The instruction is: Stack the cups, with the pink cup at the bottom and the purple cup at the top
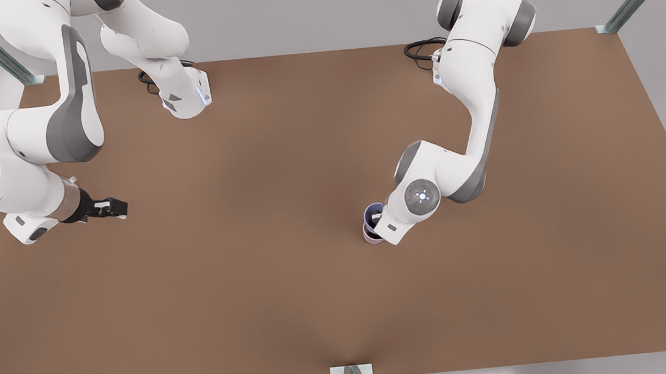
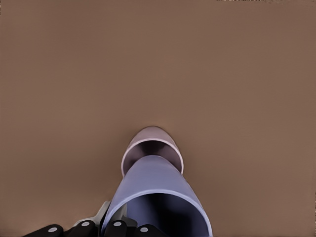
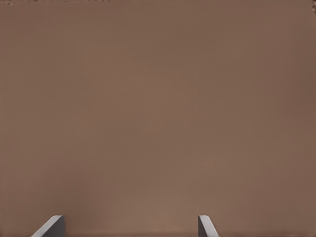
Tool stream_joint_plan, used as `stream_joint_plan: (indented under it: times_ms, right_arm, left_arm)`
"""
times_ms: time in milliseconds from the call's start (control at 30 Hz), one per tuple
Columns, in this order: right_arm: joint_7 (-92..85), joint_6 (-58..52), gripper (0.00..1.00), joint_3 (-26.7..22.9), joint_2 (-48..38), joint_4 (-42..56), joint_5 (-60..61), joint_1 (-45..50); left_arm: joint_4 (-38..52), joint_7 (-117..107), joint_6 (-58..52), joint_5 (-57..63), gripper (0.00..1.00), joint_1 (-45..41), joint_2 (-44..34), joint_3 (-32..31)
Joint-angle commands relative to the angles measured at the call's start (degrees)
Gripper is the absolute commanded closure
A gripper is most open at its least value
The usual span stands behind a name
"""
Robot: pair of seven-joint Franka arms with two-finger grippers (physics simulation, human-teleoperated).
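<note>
left hand (image 2: pixel 116 228) clamped on purple cup (image 2: pixel 158 197) rim, lowering it into pink cup (image 2: pixel 152 143) at table (image 1: pixel 254 246) 4 o'clock | right hand (image 1: pixel 110 209) waited at 9 o'clock, fingers (image 3: pixel 49 227) apart | stack not yet seated; release left once it is

My arms (image 1: pixel 480 98) are glossy white shells with grey joint bands and round grey caps lit by small lights. Black cables (image 1: pixel 420 49) loop at my bases. My black fingers (image 1: pixel 110 208) carry pale screws.

The purple cup (image 2: pixel 158 190) and pink cup (image 2: pixel 152 143) look smooth, matt plastic on a matt brown table (image 1: pixel 257 276).
</note>
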Motion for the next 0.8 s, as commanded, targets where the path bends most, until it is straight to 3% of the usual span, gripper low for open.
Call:
stream_joint_plan:
  times_ms: [0,633,667,767]
  right_arm:
    - [4.0,-0.1,0.00,0.0,0.0,0.1,0.0,0.0]
    - [3.8,-0.1,0.00,-0.1,0.3,0.2,0.0,-0.1]
    - [3.8,-0.2,0.00,0.0,0.4,0.2,0.1,-0.1]
    - [3.8,-0.2,0.00,0.0,0.4,0.4,0.0,-0.1]
  left_arm:
    - [0.1,-10.1,0.3,-0.5,0.79,0.0,0.0,0.0]
    - [0.0,-9.5,2.5,-0.5,0.79,0.5,1.2,0.0]
    - [0.0,-9.4,2.6,-0.5,0.58,0.5,1.2,0.0]
    - [0.0,-9.3,2.4,-0.4,0.65,0.5,1.2,0.0]
